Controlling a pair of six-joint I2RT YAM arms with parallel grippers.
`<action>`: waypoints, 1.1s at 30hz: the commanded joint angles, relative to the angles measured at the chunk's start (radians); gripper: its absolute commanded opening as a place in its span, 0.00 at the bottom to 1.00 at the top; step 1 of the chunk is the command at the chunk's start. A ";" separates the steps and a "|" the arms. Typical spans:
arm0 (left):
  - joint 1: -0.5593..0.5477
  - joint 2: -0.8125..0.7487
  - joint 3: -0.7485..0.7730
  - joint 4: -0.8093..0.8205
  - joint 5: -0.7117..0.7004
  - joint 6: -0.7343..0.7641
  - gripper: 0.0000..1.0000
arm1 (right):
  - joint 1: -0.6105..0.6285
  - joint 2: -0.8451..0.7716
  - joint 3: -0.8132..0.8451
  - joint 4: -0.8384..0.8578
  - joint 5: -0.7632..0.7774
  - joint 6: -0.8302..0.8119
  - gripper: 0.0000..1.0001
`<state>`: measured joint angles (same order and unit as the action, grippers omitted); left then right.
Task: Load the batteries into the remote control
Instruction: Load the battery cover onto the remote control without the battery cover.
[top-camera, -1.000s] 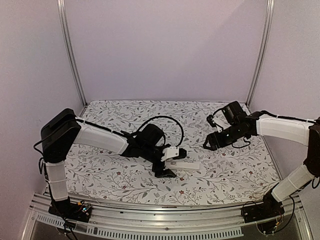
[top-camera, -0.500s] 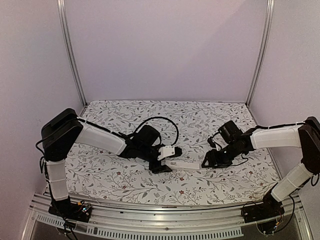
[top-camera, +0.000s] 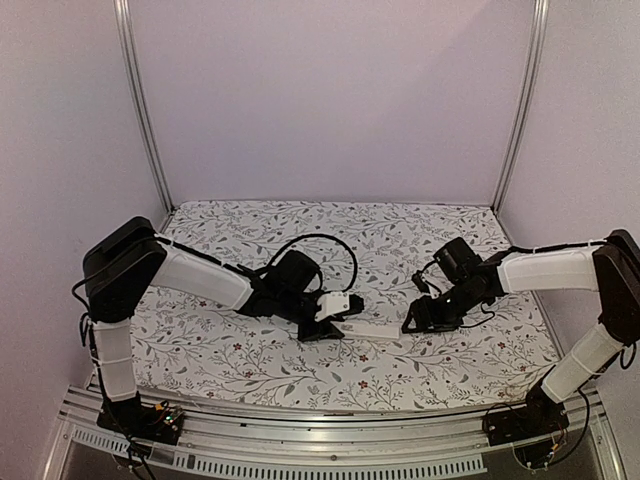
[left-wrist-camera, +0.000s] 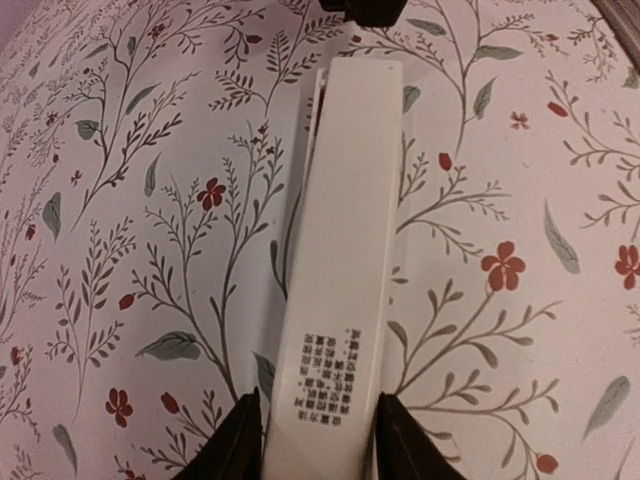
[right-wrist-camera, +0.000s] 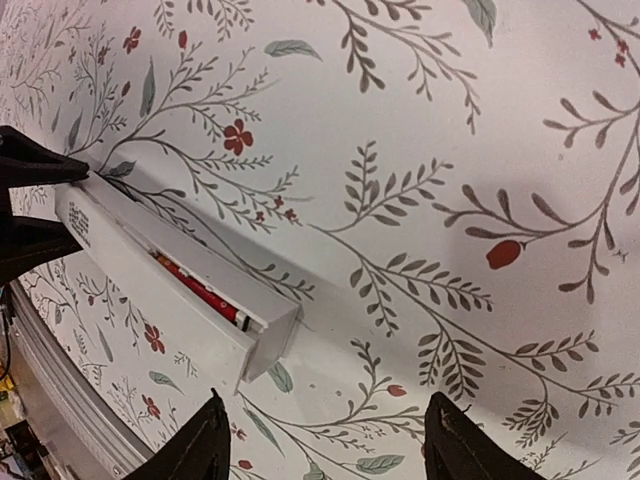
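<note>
White and slim, the remote control (top-camera: 368, 328) lies flat on the floral-patterned bench (top-camera: 250, 225). The left tool (top-camera: 325, 325) is clamped on the remote's printed-label end, one dark finger pressed against each long edge in the left wrist view. A second ago this tool was wide open at the remote, and the right arm hung high and well away from it. Since then the left tool has closed on the remote and the right tool (top-camera: 412, 322) has dropped to just beside the remote's opposite end, where the battery slot is. The right wrist view shows that tool's fingers (right-wrist-camera: 212, 440) spread apart with nothing between them, pointing at the open slot. A red-orange battery (right-wrist-camera: 200, 290) already sits inside that slot. The black battery cannot be seen in any view, so whether it is also loaded cannot be told. This looks like the right tool arriving to press or adjust the battery while the left steadies the remote.
</note>
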<state>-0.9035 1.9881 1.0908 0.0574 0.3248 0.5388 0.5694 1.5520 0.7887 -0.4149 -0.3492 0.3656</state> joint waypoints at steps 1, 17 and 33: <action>0.008 0.007 -0.012 -0.008 0.003 0.009 0.36 | 0.003 -0.024 0.093 -0.057 -0.012 -0.184 0.67; 0.022 0.006 -0.033 0.032 0.024 0.003 0.34 | 0.073 0.147 0.191 0.007 -0.016 -1.087 0.88; 0.044 0.007 -0.031 0.047 0.076 -0.017 0.34 | 0.132 0.290 0.191 0.076 0.069 -1.148 0.81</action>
<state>-0.8803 1.9881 1.0660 0.0929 0.3737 0.5373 0.6868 1.7985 0.9726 -0.3302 -0.3176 -0.7551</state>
